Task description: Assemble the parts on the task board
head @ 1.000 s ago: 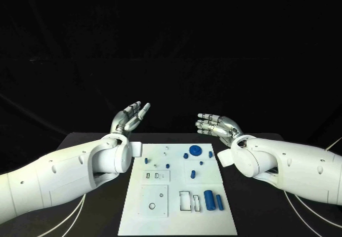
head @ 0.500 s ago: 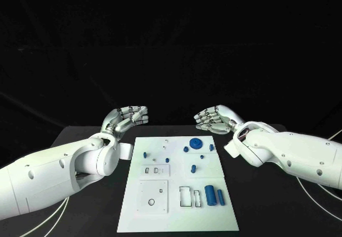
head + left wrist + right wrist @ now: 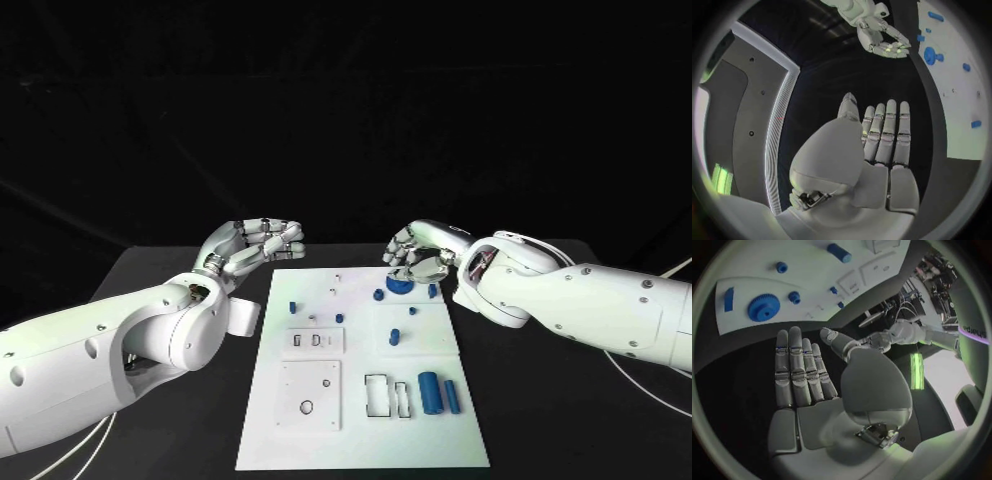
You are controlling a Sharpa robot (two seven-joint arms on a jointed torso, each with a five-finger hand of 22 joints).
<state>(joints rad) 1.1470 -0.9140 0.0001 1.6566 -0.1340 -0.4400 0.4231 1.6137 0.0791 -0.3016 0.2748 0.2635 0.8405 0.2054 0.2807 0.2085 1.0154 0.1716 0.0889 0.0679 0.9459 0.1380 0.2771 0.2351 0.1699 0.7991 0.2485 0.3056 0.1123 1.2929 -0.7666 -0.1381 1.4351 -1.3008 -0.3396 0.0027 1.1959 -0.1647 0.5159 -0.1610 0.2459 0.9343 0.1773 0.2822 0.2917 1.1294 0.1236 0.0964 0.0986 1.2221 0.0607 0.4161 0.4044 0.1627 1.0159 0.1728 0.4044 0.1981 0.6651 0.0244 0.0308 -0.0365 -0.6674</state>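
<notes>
The white task board (image 3: 361,440) lies in the middle of the black table. A blue gear (image 3: 400,287) sits near its far edge, with several small blue parts scattered around it. A thick blue cylinder (image 3: 428,389) and a slimmer one (image 3: 453,397) lie near the front right. My right hand (image 3: 418,255) hovers just beyond the gear with its fingers bent, holding nothing. My left hand (image 3: 257,240) is raised off the board's far left corner, fingers bent forward, empty. The right wrist view shows the gear (image 3: 762,307) past my fingertips (image 3: 795,340).
Rectangular recesses (image 3: 378,397) and a raised square plate (image 3: 310,395) take up the board's front half. Bare black table (image 3: 159,270) lies on both sides of the board. The left wrist view shows the board (image 3: 961,100) and my right hand (image 3: 879,35) above it.
Both hands have bent their fingers from a spread pose. The right hand has moved in and down toward the gear at the board's far edge. The left hand stays off the far left corner.
</notes>
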